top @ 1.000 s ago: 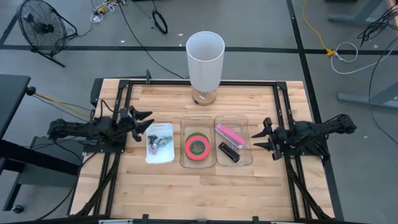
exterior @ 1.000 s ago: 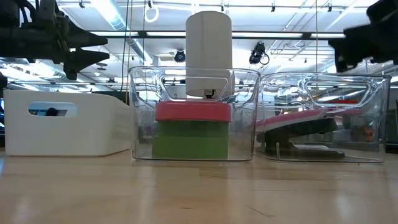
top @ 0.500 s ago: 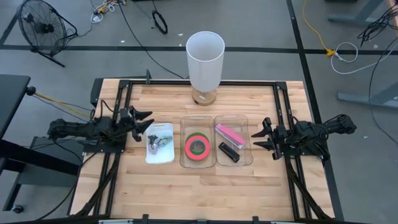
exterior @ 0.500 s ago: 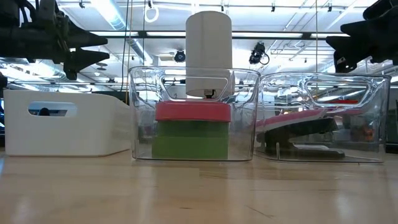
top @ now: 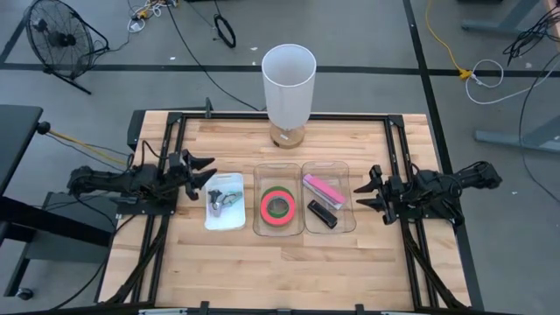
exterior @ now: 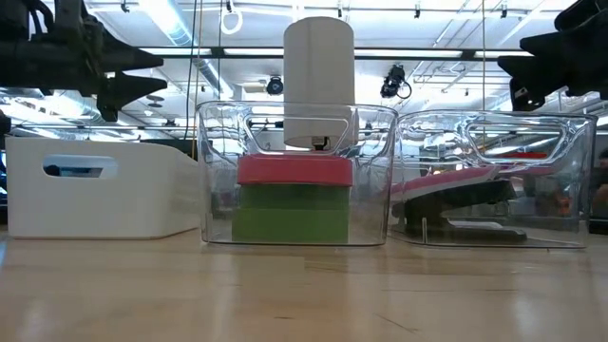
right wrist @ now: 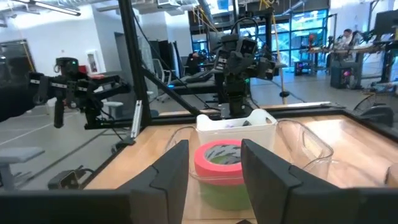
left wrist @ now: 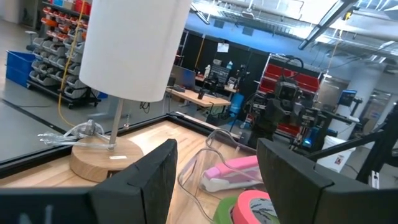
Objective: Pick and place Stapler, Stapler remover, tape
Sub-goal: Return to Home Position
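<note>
A stack of tape, a red-pink roll [top: 277, 206] on green rolls [exterior: 290, 214], lies in the middle clear bin [top: 259, 229]. The right clear bin [top: 350, 223] holds a pink stapler [top: 322, 187] and a black stapler [top: 322, 213]. Metal stapler removers [top: 229, 197] lie in a white tray [top: 214, 220]. My left gripper [top: 203, 171] hovers open and level, left of the tray. My right gripper [top: 366, 194] hovers open and level, right of the stapler bin. Neither holds anything.
A white-shaded lamp [top: 289, 83] on a round wooden base [top: 287, 136] stands at the table's far edge, behind the bins. Bare wood lies in front of the bins toward the near edge [top: 280, 271]. A black frame rail [top: 280, 115] runs around the table.
My right gripper has rolled a little about the line it points along, and otherwise stays in place. Tape, staplers and tray have kept still.
</note>
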`<action>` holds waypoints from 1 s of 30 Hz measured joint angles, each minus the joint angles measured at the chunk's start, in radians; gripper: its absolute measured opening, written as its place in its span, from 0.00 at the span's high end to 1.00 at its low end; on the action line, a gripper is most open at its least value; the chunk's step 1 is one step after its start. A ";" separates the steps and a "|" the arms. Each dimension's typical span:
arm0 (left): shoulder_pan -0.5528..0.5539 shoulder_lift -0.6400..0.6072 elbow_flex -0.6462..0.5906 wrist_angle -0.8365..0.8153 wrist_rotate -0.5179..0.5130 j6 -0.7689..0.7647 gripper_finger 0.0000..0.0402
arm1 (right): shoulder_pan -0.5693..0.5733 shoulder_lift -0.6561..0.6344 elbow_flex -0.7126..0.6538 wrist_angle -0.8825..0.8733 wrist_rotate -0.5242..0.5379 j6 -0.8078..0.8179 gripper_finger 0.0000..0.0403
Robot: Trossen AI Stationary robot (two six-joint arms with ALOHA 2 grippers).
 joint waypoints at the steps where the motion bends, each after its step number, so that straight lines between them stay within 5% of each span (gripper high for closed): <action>1: -0.001 0.000 0.000 0.000 0.000 0.000 0.44 | -0.009 0.000 0.000 0.003 0.000 -0.011 0.63; 18: -0.003 0.000 0.000 0.000 0.000 0.000 0.44 | -0.099 0.000 0.001 0.015 0.139 -0.090 0.63; 30: -0.003 0.000 0.000 0.000 0.000 0.000 0.44 | -0.099 0.000 0.001 0.028 0.105 -0.089 0.63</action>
